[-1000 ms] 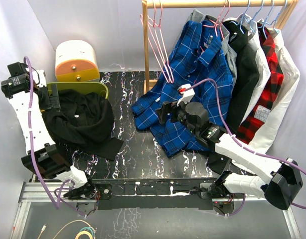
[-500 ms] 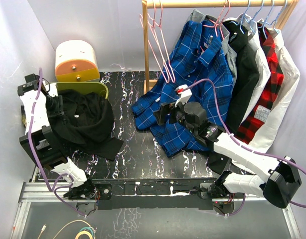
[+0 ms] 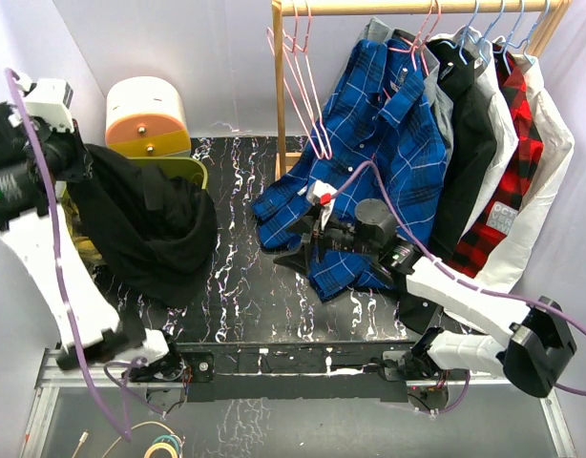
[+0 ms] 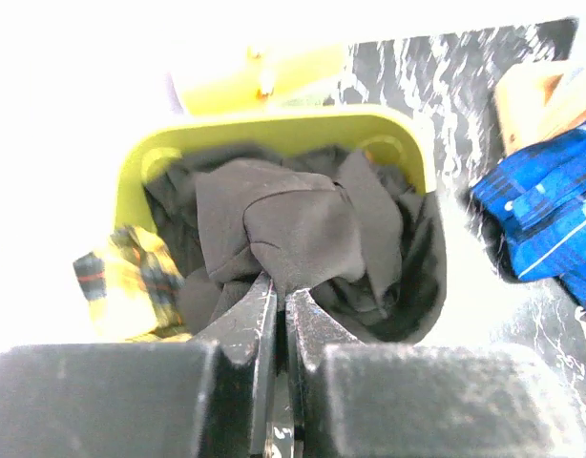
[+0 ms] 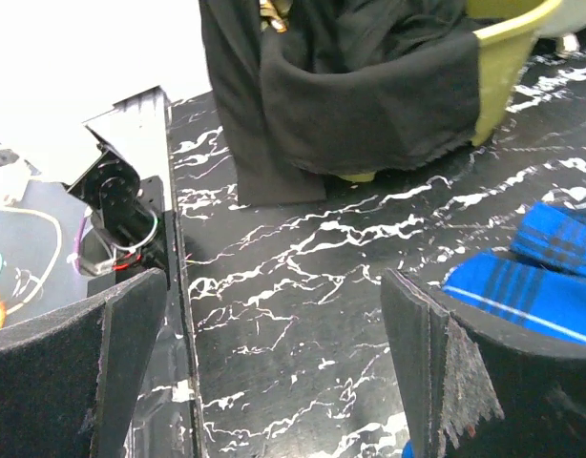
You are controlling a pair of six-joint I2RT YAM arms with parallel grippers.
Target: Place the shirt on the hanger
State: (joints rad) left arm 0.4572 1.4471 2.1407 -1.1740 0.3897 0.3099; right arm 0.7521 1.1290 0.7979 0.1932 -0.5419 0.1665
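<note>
Left gripper (image 4: 282,296) was pinched shut on a fold of the shirt (image 3: 145,229), high at the upper left, cloth draping into the yellow-green bin (image 4: 274,124). Right gripper (image 5: 274,363) gaped wide over the tabletop (image 5: 303,258), empty. I judged so small a pinch could slip, or the bunched cloth drag the bin; the hanger (image 3: 310,95) hung well apart, top centre.

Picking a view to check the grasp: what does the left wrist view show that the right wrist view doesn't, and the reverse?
Only left wrist: the left gripper, fingers pinched on the shirt, and a yellow plaid cloth at the edge of the bin. Only right wrist: the right gripper, fingers wide apart and empty, over the table. Both: the shirt draped over the yellow-green bin, and the blue plaid shirt.
</note>
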